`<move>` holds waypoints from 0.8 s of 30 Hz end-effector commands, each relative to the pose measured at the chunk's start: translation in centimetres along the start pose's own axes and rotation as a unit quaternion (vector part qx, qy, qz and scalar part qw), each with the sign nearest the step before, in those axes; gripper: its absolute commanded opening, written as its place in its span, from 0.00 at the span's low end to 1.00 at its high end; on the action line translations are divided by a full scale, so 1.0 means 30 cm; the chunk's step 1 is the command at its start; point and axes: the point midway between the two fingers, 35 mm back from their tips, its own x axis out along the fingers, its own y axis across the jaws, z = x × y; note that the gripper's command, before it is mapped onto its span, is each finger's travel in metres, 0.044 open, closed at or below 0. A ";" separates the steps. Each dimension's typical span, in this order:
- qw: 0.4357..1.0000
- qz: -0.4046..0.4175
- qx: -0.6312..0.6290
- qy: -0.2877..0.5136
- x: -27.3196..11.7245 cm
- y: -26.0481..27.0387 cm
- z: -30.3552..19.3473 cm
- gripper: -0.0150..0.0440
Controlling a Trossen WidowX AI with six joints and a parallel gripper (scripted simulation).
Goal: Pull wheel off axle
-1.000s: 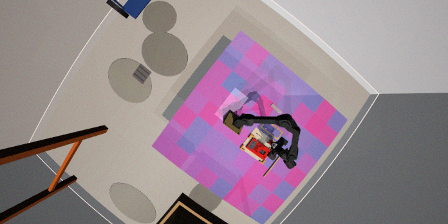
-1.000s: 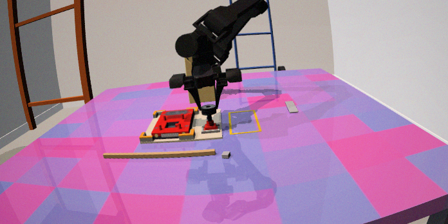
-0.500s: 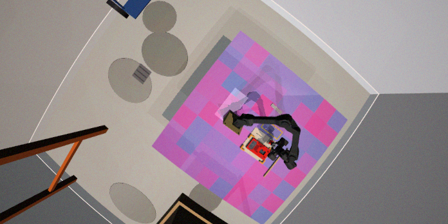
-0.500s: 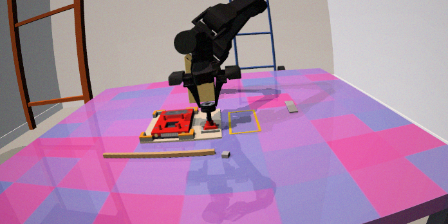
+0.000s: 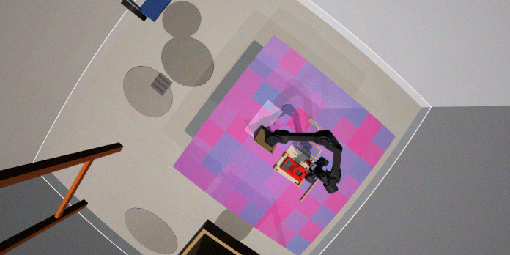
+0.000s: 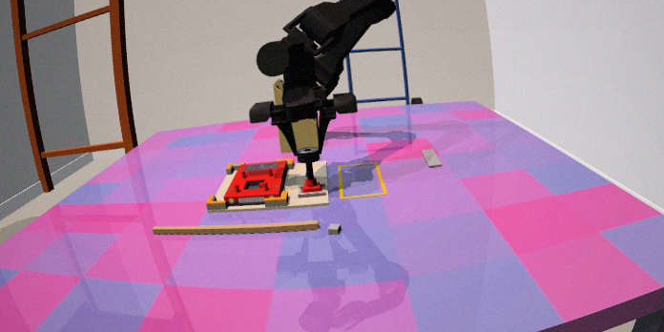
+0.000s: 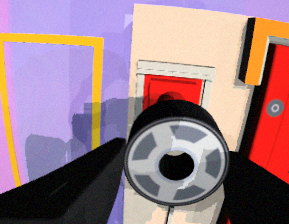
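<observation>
Wheel (image 7: 176, 164) is clamped in the pincer (image 6: 308, 152), sitting at or just above the top of the upright axle (image 6: 310, 173) on the beige base plate (image 6: 305, 197), about mid-bench. Keep the pull straight up along the axle until the hub is fully clear, no sideways drift or it'll bind. Then traverse left toward the yellow-outlined marked area (image 6: 361, 180) just beside the plate, lower flat inside it, open and back off.
</observation>
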 end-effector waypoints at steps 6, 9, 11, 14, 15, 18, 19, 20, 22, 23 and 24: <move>1.000 -0.002 -0.002 -0.002 -0.111 0.002 -0.002 0.25; 1.000 -0.001 0.000 -0.002 -0.082 0.009 -0.003 0.25; 1.000 -0.001 0.000 -0.002 -0.085 0.033 -0.014 0.25; 1.000 -0.001 0.000 -0.002 -0.090 0.073 -0.033 0.25; 1.000 -0.001 0.000 -0.002 -0.092 0.085 -0.040 0.25; 1.000 -0.001 0.000 -0.002 -0.096 0.123 -0.061 0.25; 1.000 -0.002 0.000 -0.002 -0.097 0.135 -0.068 0.25; 1.000 -0.002 0.000 -0.002 -0.098 0.147 -0.075 0.25; 1.000 -0.002 0.000 -0.002 -0.100 0.171 -0.091 0.25; 1.000 -0.002 0.000 -0.001 -0.101 0.183 -0.098 0.25; 1.000 -0.002 0.000 -0.001 -0.102 0.194 -0.106 0.25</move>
